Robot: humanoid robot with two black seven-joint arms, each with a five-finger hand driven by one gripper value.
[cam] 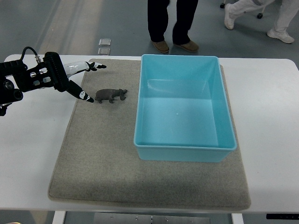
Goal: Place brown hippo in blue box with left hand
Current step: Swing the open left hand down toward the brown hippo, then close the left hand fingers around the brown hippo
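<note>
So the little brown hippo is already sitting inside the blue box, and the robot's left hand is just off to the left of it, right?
Not quite. The top view shows the blue box empty; the brown hippo stands on the grey mat, left of the box. The rest holds: the left hand is just to the hippo's left, fingers spread, one fingertip close to it.

Place: I am looking at what seems a robotics lab or test floor.
Floor: smooth grey floor [70, 23] is showing beyond the white surface [266, 107].
People: legs in dark trousers [172, 21] are standing close; another in white [254, 16] is walking past.
Setup: grey mat [103, 168] is covering the surface.
</note>
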